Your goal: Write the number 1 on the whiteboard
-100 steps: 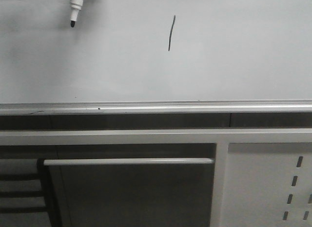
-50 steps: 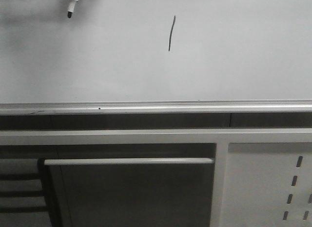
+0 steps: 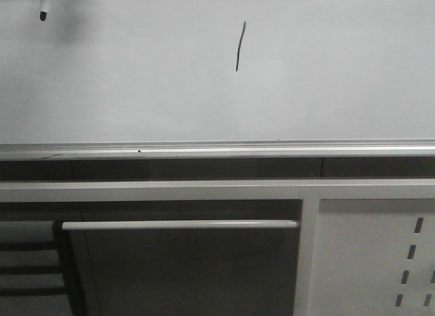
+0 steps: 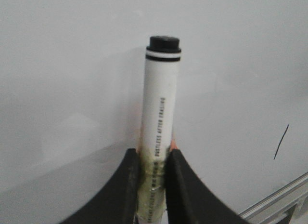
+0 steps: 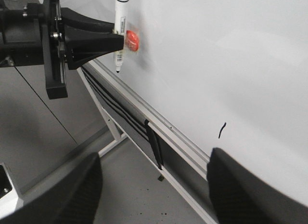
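The whiteboard (image 3: pixel 326 92) fills the upper front view. The number 1 (image 3: pixel 240 46) is a thin, slightly slanted black stroke on it, also seen as the stroke (image 4: pixel 281 142) and the short mark (image 5: pixel 221 130) in the wrist views. My left gripper (image 4: pixel 154 154) is shut on a white marker (image 4: pixel 161 103), whose black back end points away from the fingers. In the front view only the marker's tip (image 3: pixel 44 10) shows, at the top left, far left of the stroke. My right gripper (image 5: pixel 154 185) stands open and holds nothing, off the board's lower edge.
A silver edge strip (image 3: pixel 217 150) runs along the whiteboard's bottom. Below it are a white frame bar (image 3: pixel 204 189) and a perforated panel (image 3: pixel 380 255). The right wrist view shows the left arm (image 5: pixel 53 41) beside the board, with the stand's leg (image 5: pixel 113 137) and grey floor (image 5: pixel 139 200) below.
In the front view the marker has moved left and up, away from the stroke, until only its tip shows. The stroke is unchanged.
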Motion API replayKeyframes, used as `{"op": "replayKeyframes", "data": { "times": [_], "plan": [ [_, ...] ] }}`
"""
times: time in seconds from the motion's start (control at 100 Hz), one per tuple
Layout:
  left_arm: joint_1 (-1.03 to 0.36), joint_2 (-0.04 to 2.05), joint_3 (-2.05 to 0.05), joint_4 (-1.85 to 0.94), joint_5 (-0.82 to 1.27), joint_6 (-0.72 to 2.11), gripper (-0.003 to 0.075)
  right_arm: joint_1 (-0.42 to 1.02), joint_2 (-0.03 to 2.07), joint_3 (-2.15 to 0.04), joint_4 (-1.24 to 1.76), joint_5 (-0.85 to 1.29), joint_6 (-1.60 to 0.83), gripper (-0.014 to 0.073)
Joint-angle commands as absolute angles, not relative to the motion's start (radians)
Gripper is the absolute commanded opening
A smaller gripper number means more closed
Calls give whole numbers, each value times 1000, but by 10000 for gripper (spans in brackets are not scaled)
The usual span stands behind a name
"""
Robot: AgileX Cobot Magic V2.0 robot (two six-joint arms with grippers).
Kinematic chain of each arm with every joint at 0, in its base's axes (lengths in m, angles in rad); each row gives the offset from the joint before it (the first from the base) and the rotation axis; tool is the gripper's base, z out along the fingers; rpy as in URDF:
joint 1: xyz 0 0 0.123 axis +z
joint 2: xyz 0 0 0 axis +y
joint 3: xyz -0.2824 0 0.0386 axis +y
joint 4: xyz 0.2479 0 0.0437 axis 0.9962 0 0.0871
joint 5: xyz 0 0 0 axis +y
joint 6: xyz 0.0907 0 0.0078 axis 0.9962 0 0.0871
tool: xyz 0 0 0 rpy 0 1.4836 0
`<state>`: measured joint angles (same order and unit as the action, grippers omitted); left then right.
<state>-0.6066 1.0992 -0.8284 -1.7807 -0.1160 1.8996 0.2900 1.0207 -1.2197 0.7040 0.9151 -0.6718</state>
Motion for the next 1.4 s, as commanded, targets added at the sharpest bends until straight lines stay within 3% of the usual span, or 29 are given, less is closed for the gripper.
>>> {"op": "replayKeyframes", "data": {
  "times": [0.0,1.39],
  "plan": [
    [-616,1086,-857,-1857,-102,1893,-20,283,1005,-1254,734,851,-677,426],
    [-619,1222,-926,-1455,-207,1893,-20,283,1005,-1254,734,849,-677,426]
  ]
}}
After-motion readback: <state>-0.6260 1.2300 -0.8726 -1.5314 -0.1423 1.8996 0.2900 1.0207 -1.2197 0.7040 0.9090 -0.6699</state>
